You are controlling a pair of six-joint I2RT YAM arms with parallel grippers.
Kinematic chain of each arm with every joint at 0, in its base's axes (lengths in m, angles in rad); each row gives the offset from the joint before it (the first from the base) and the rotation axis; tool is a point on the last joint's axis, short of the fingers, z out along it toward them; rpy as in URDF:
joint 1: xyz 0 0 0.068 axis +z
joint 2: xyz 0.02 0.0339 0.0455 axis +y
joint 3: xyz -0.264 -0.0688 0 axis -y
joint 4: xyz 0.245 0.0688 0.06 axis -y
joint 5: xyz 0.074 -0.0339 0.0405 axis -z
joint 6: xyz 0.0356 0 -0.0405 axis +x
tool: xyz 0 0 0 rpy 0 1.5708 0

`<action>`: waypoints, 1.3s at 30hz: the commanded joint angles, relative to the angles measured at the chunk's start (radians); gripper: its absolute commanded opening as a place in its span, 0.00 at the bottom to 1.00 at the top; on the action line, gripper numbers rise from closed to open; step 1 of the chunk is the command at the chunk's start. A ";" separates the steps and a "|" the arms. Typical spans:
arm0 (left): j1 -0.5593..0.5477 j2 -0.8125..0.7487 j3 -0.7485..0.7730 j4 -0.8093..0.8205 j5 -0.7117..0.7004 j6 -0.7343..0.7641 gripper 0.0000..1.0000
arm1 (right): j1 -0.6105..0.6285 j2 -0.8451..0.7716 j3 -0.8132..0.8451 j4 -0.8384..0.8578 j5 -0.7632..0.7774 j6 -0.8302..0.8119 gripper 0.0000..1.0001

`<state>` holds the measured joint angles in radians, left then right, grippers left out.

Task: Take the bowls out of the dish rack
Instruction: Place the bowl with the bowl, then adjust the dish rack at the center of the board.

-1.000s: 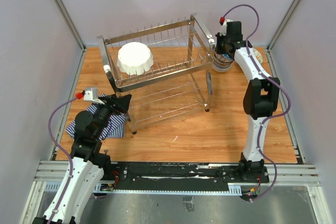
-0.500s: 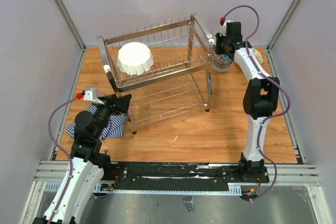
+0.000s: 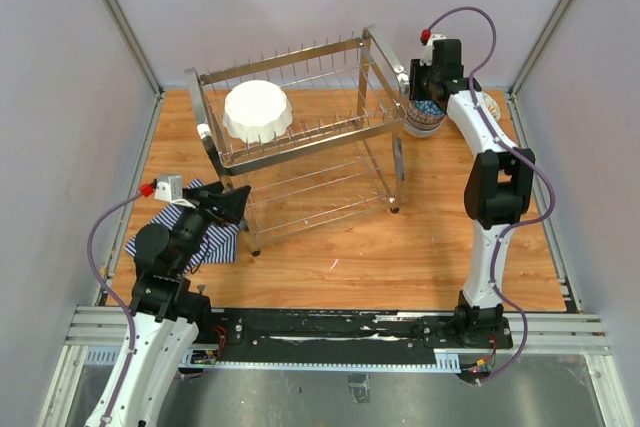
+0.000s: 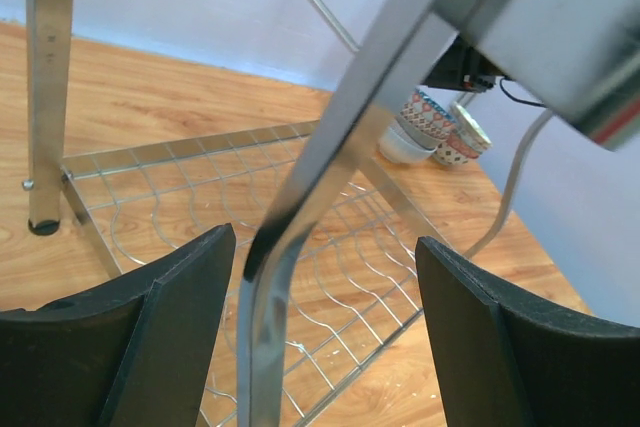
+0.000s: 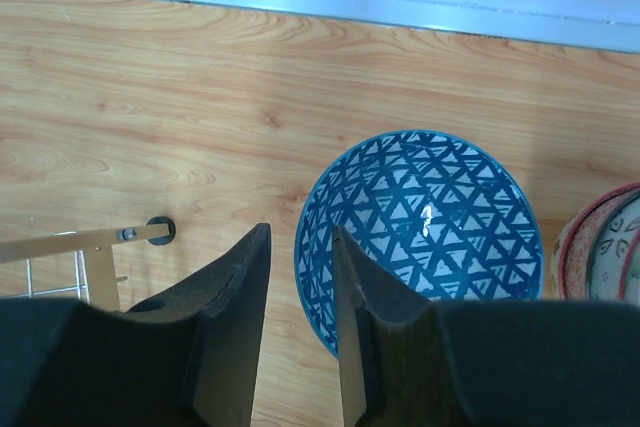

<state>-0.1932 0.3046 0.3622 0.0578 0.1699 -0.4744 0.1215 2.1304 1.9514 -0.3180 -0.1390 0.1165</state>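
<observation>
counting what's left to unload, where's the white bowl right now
In the top view the white bowl sits on the upper tier of the rack, toward its left end, at the back left of the table.

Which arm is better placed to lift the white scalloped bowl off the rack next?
Probably the right. The right gripper stands open over the blue bowl, gripping nothing, while the left gripper straddles a bar of the dish rack, seemingly steadying it. The white bowl sits nearer the left, though.
</observation>
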 commanded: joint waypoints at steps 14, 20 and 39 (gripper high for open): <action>-0.006 -0.236 0.094 -0.191 0.025 -0.002 0.77 | -0.011 -0.389 -0.072 0.059 0.013 0.032 0.46; -0.006 -0.272 0.135 -0.206 0.000 -0.022 0.78 | -0.010 -0.508 -0.110 0.074 -0.063 0.042 0.49; -0.005 -0.131 0.171 -0.268 -0.096 -0.049 0.78 | 0.160 -0.714 -0.145 -0.028 -0.249 0.053 0.56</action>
<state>-0.1932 0.1585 0.5159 -0.2050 0.0872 -0.5232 0.2035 1.4307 1.7874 -0.2787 -0.3916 0.1993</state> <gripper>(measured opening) 0.778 0.560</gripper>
